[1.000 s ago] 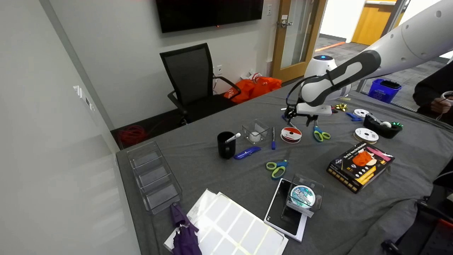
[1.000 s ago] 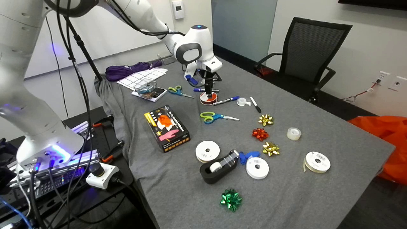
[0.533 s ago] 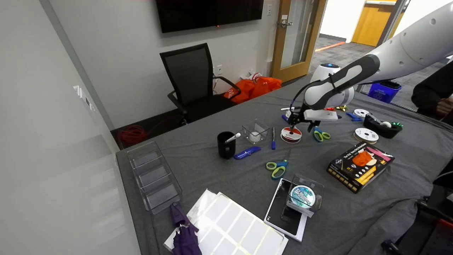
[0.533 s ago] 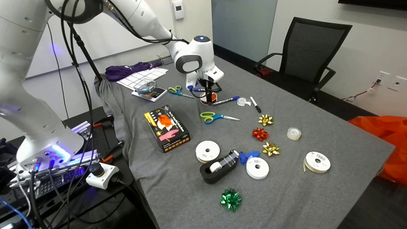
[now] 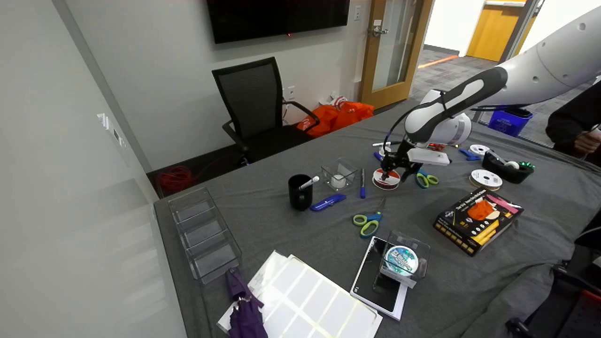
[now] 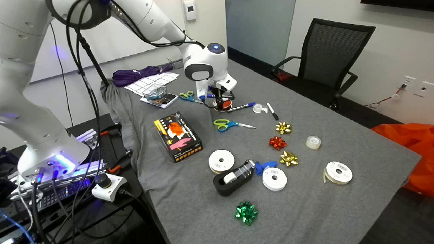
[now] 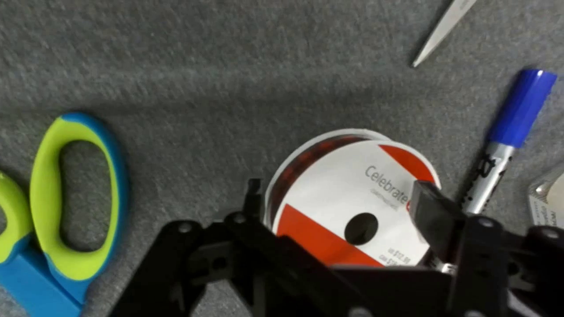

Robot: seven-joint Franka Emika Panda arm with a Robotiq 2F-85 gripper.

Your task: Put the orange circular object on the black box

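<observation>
The orange circular object is a round ribbon spool with an orange-red and white label. It lies flat on the grey cloth in both exterior views (image 5: 392, 180) (image 6: 227, 106) and in the wrist view (image 7: 326, 189). My gripper (image 7: 337, 187) is open over it. In the wrist view one finger is beside the spool's left edge and the other overlaps its right edge; I cannot tell if either touches. The gripper hides the spool's lower part there. The black box (image 5: 476, 220), with orange and yellow graphics, lies apart from the spool and also shows in an exterior view (image 6: 178, 135).
Green-blue scissors (image 7: 46, 189) lie left of the spool in the wrist view. A blue-capped marker (image 7: 522, 110) lies close on the right, and another scissors blade (image 7: 443, 33) points in above. A tape dispenser (image 6: 234, 178) and white spools (image 6: 221, 161) stand near the box.
My gripper has moved down over the spool, with its fingers now lower around it. The spool and the black box have not moved.
</observation>
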